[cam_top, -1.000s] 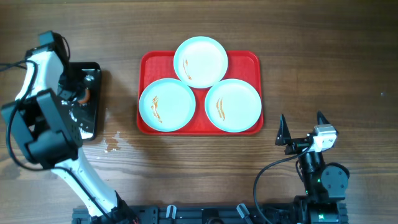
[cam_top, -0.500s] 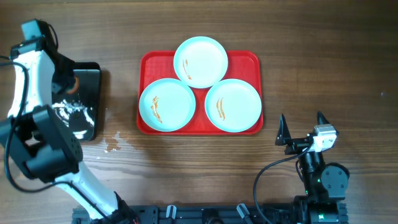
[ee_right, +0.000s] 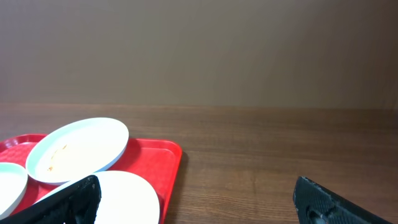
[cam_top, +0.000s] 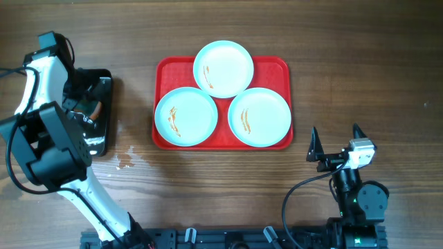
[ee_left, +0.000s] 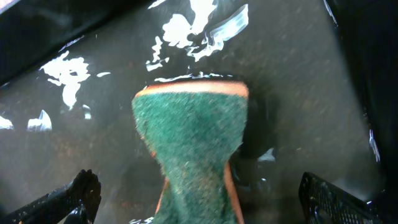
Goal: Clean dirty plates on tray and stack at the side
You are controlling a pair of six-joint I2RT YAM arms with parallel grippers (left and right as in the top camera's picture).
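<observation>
Three dirty plates lie on the red tray: one at the back, one front left, one front right, all with orange-brown streaks. My left gripper hovers over a black tray at the far left. In the left wrist view it is open, and a green sponge with an orange base lies untouched between its fingers. My right gripper stands open near the front edge, right of the red tray. It holds nothing, with the plates ahead on its left.
The glossy black tray is wet, with bright glare on its surface. A small splash of water lies on the wooden table between the black tray and the red one.
The left jaws have come apart, and the sponge now lies free on the black tray. The left arm stayed over it. The right arm has not moved.
</observation>
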